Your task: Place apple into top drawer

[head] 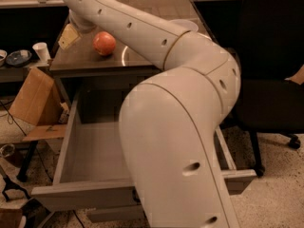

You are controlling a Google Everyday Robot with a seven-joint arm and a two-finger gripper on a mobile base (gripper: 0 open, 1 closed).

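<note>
Desk (pixel 85 61) holds apple (pixel 104 43); gripper (pixel 76 28) just left (can't tell open/shut); top drawer (pixel 66 137) open below; chair (pixel 275 80) rt.

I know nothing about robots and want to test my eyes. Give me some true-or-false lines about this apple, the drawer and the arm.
1. The apple lies inside the top drawer. False: it sits on the counter above the drawer.
2. The top drawer is pulled open. True.
3. The gripper is over the counter, close beside the apple on the picture's left. True.
4. The chair at the picture's right is white. False: it is black.
5. The arm rises in front of the drawer and hides part of it. True.
</note>
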